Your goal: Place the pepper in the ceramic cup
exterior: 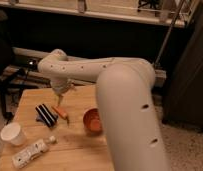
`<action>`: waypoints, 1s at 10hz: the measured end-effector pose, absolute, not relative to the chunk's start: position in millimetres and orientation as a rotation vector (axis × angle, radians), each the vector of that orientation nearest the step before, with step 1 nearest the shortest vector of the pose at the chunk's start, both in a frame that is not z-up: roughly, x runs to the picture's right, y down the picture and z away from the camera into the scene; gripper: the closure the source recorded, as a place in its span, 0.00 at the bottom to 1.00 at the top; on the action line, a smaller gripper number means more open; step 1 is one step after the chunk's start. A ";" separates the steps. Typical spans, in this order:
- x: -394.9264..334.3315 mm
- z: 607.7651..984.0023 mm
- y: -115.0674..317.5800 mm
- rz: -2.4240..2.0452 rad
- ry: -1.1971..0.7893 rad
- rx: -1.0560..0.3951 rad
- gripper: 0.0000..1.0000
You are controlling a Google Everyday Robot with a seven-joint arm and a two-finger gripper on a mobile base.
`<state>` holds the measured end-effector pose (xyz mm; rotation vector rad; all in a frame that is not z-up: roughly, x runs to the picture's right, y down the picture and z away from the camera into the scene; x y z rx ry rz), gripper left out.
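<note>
Gripper: jaws apart, empty, well above pepper | pepper: lying on table | cup: upright, well apart from pepper

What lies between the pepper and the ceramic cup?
In the camera view, the black ridged block sits between the pepper and the ceramic cup. The tool is moving well above the pepper.

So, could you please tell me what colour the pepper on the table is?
Orange, best seen in the camera view; the pepper lies well beneath the hand.
</note>
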<state>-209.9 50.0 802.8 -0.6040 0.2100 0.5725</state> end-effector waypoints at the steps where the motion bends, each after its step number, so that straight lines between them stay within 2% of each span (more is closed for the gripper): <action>1: -224.3 810.2 57.3 0.528 0.222 -0.597 0.20; 6: -250.6 853.7 99.2 0.488 0.258 -0.598 0.20; 10: -238.2 869.9 97.5 0.582 0.249 -0.588 0.20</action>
